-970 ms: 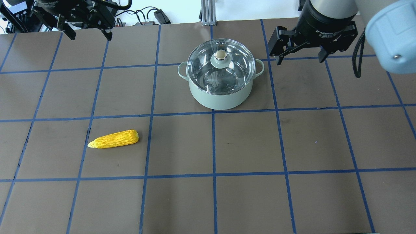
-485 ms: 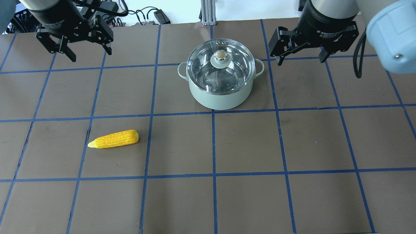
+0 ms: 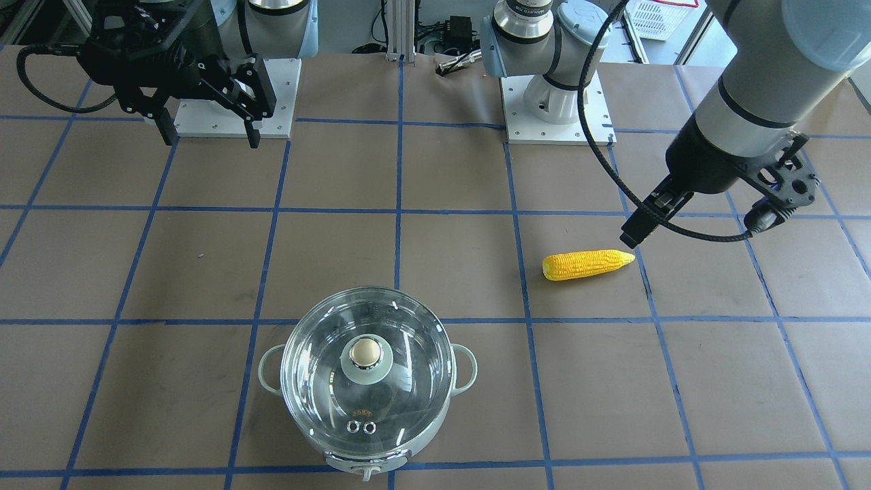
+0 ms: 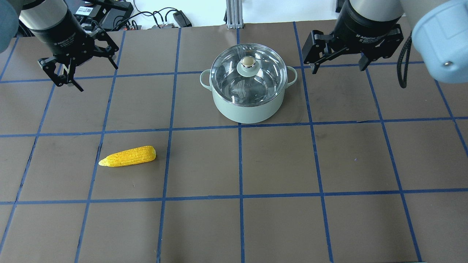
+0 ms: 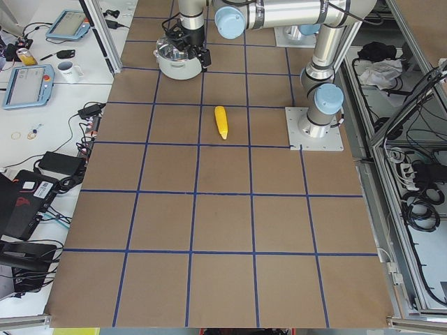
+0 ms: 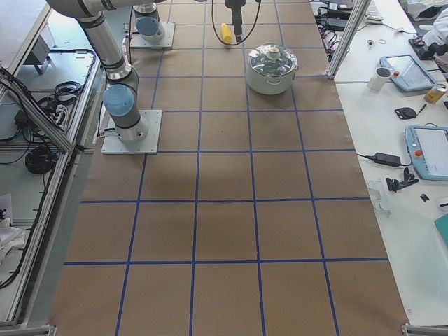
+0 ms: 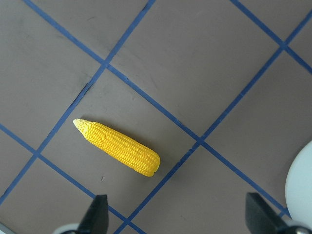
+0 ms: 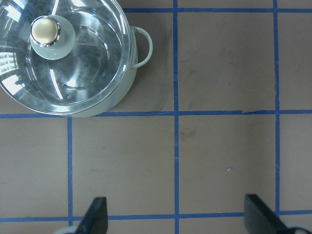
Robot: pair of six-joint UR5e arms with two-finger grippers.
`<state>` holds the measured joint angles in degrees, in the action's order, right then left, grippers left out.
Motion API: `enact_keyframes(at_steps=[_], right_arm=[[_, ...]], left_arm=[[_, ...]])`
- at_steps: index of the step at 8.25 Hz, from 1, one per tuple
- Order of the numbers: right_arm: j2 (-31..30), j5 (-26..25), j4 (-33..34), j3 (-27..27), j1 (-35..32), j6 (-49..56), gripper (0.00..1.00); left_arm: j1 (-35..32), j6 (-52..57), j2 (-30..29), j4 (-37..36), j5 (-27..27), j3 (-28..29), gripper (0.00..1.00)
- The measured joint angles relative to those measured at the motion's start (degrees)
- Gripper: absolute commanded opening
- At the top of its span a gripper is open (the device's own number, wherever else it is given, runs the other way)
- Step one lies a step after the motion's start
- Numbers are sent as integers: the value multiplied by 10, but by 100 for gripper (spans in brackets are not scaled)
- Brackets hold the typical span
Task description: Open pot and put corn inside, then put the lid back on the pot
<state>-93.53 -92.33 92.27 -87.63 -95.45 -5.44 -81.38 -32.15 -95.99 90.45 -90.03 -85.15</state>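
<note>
my table [image 4: 278,160]: brown, flat, cut into squares by blue tape lines [image 4: 240,160] | far edge: aluminium post [image 4: 231,14], black cables [image 4: 161,18] just beside it | side bench: white mug [image 6: 382,78] just beside a teach pendant [image 6: 406,70], second pendant [image 6: 428,150] apart from both | white basket [image 3: 656,15] off the table's corner

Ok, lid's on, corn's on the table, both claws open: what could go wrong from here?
1. The lid offers only a small round knob; an off-centre right claw could slip off or drag the pot.
2. The corn is round and tapered; it may roll or squirt out as the left claw closes.
3. Both claws must work over the pot and could clash there.
</note>
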Motion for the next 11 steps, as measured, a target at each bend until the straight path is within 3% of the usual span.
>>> enact_keyframes(at_steps=[5,11], right_arm=[[0,0,1,0,1,0,100],[0,1,1,0,0,0,100]], left_arm=[[58,-238,9,3,-3,-41,100],[80,-393,17,-37,-4,-130,100]])
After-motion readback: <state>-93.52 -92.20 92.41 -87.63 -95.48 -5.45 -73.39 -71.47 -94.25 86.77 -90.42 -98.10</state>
